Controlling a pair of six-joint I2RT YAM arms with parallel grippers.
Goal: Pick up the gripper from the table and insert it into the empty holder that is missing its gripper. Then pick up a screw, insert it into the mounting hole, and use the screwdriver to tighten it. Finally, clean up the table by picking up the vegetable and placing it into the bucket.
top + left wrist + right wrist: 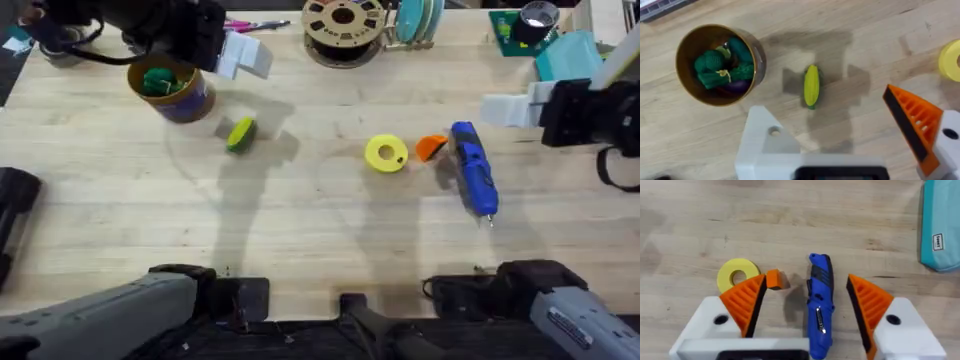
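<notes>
Vegetable (241, 133) right of bucket (176, 90); gripper (431, 148) between ring (386, 154), screwdriver (474, 168).

The gripper (431, 148), a small orange ribbed tip, is lying on the table (300, 240) right of centre, just beside the screwdriver (474, 168). The blue screwdriver is lying flat, bit pointing toward the near edge. The holder (771, 145), a white block lacking an orange tip, is sitting on the left arm's end. The yellow-green vegetable (241, 133) is lying near the bucket (175, 88), toward the far left corner; the bucket is standing upright, holding green pieces.
</notes>
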